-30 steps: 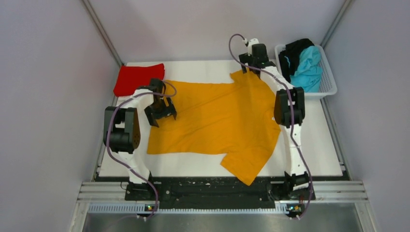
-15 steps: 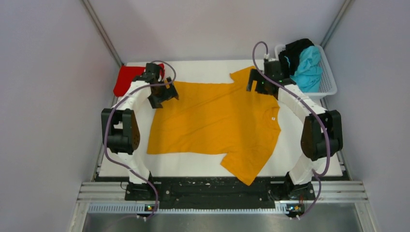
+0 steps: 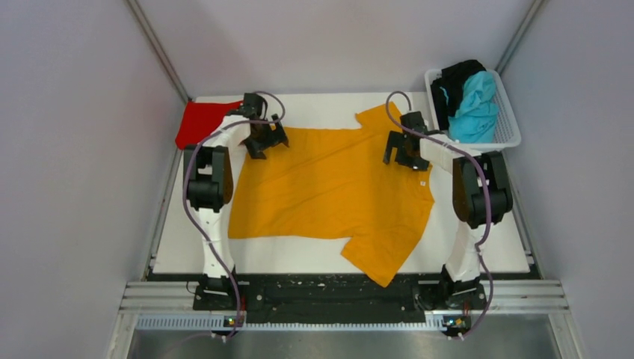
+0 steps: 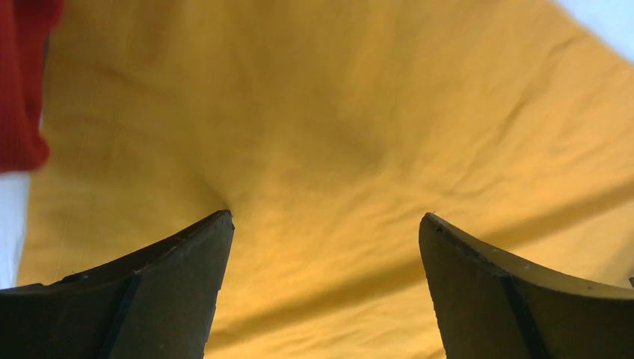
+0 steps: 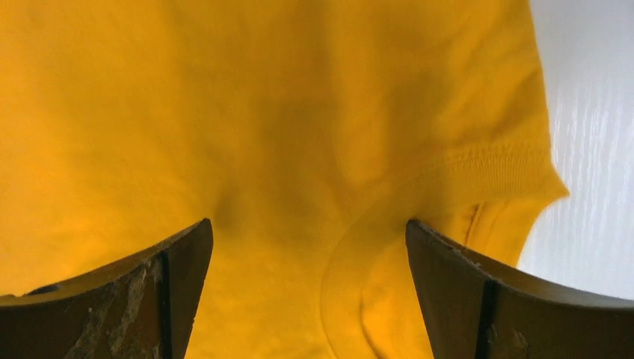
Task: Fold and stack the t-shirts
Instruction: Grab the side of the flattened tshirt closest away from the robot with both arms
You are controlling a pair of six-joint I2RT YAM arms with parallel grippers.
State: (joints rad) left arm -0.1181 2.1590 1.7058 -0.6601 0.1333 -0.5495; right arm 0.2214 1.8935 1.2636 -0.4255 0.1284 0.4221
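Cannot see the 3 o'clock end of the red t-shirt [image 3: 200,123] or the 10 o'clock hem corner of the orange-yellow t-shirt [image 3: 329,187], both covered by the left hand [image 3: 271,146], nor a shoulder patch at 2 o'clock under the right hand [image 3: 400,159]. Can make out only part of the black t-shirt [image 3: 457,77], overlapped at its 4 o'clock by the turquoise t-shirt [image 3: 475,105]. Lose the fingers [image 4: 172,299] at their bases past the 6 o'clock edge in both wrist views; cannot tell whether the tips touch cloth.
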